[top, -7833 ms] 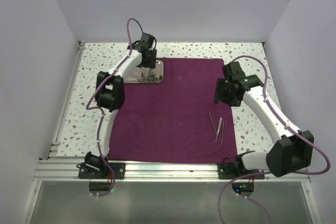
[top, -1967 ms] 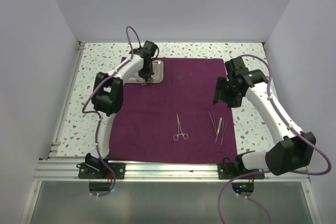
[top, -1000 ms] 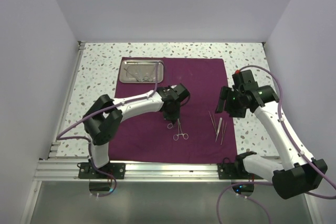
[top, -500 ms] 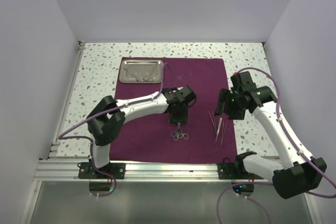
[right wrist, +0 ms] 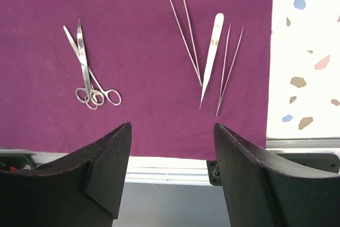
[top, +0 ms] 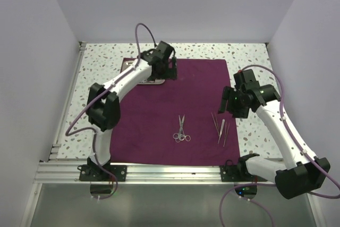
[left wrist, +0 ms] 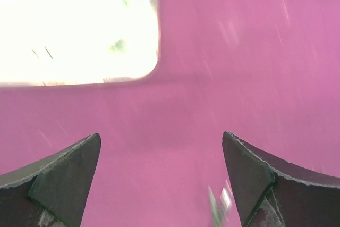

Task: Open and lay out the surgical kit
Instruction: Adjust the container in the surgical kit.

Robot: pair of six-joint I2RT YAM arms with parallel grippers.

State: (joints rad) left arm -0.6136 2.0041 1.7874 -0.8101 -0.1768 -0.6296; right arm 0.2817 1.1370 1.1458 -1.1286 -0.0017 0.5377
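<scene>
Hovering our left gripper (left wrist: 160, 147) spread beside the steel tray (left wrist: 79, 25) and right gripper (right wrist: 171, 131) spread above the cloth (right wrist: 138, 14), we judge the scissors (right wrist: 87, 81) and tweezers (right wrist: 212, 51) lying there stiff, slippery, best pinched mid-shaft.

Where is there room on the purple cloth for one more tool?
The biggest bare patch of the dark purple cloth wrap lies between the shiny steel tray and the near edge, left of the silver scissors. The middle beyond the scissors is bare too. Near right is crowded: scissors beside thin silver tweezers.
</scene>
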